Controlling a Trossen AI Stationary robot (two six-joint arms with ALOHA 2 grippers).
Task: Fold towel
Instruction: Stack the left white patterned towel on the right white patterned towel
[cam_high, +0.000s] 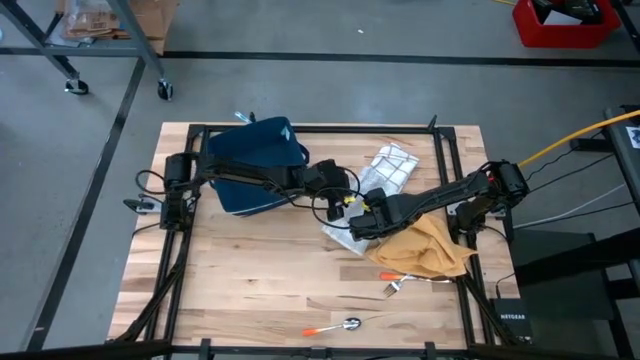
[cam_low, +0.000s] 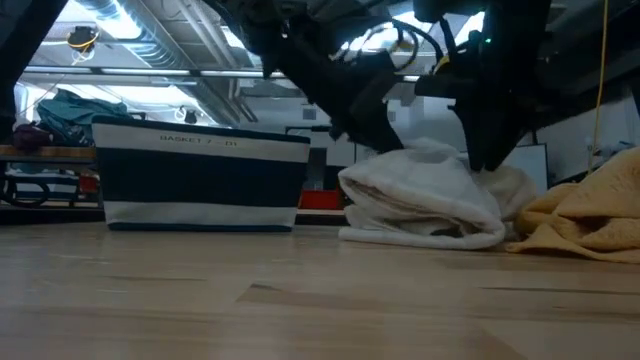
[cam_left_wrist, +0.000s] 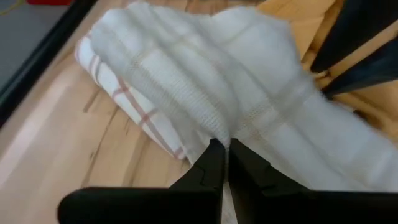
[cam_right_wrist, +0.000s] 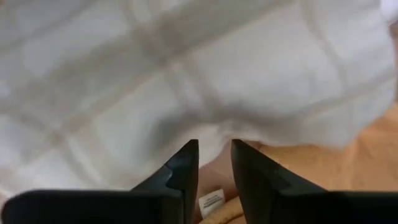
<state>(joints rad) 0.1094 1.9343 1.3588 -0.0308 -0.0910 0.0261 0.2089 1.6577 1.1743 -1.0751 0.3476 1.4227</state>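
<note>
1. White towel (cam_left_wrist: 249, 93): soft woven cloth, ribbed grid weave, matt.
2. Mustard cloth (cam_high: 432, 245): crumpled matt fabric.
3. Table (cam_high: 250, 270): pale wood planks, smooth, satin sheen.
4. Navy basket (cam_low: 200, 180): matt fabric.

White towel (cam_left_wrist: 249, 93) w/ faint grid, red stripes; mustard cloth (cam_high: 432, 245); navy basket (cam_high: 255, 160), white band.

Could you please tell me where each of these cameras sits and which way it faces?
High: overhead, looking straight down; both arms over the white towel.
Low: table height, looking level at the blue basket; arms descend.
Left wrist: left hand, shut on towel.
Right wrist: right hand, slightly parted at the towel's edge.
All share the towel; high and low share the mustard cloth.
</note>
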